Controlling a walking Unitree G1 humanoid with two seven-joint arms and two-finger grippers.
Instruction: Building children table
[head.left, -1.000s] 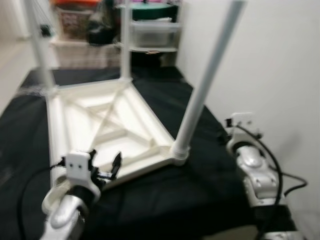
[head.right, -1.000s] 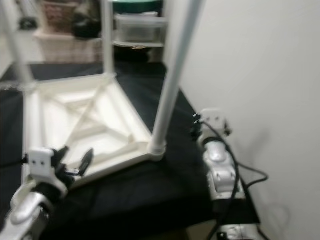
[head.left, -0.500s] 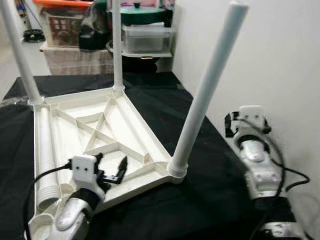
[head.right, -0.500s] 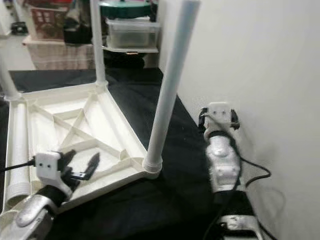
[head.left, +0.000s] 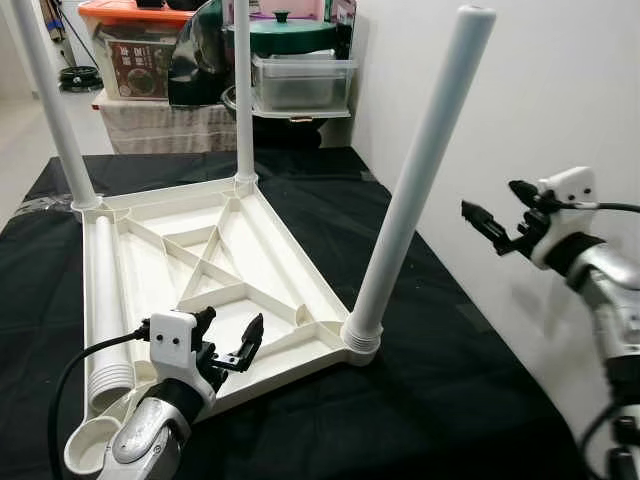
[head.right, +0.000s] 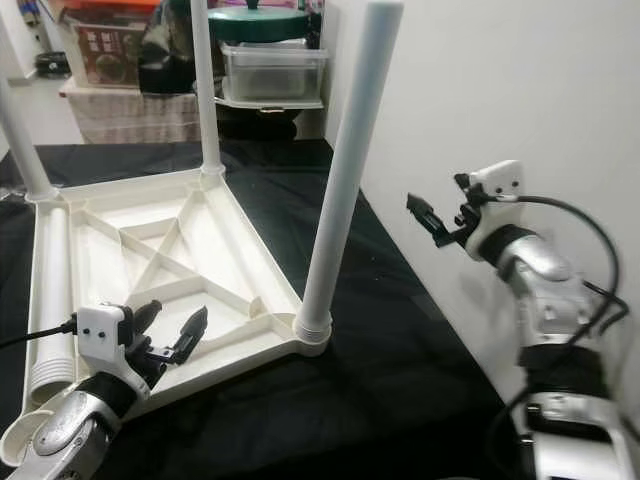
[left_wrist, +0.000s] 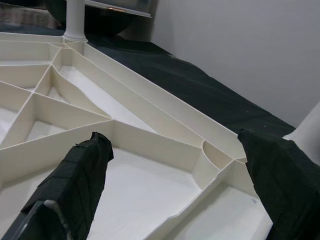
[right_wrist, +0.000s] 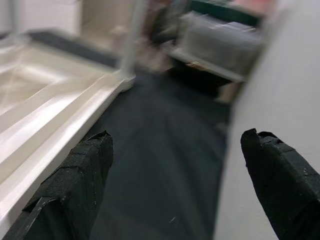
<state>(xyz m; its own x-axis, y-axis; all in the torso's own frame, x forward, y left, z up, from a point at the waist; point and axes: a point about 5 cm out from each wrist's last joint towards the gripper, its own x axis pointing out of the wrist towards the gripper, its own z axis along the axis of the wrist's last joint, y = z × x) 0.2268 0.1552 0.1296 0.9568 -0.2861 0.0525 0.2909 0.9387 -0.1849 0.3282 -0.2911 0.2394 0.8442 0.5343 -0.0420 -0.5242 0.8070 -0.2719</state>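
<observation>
Left eye view: upturned white table on black tabletop, storage bins behind. Left claw open over its frame; right claw open beside the wall.

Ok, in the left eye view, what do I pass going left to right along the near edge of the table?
Left end effector, open, over the upturned white plastic tabletop → nearest upright white leg in its corner socket → right end effector, open.

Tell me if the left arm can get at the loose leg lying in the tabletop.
Probably yes. The left pincer hovers open over the upturned tabletop, and the loose leg lies beside it in the tabletop's edge channel on the robot's left, with nothing between them.
</observation>
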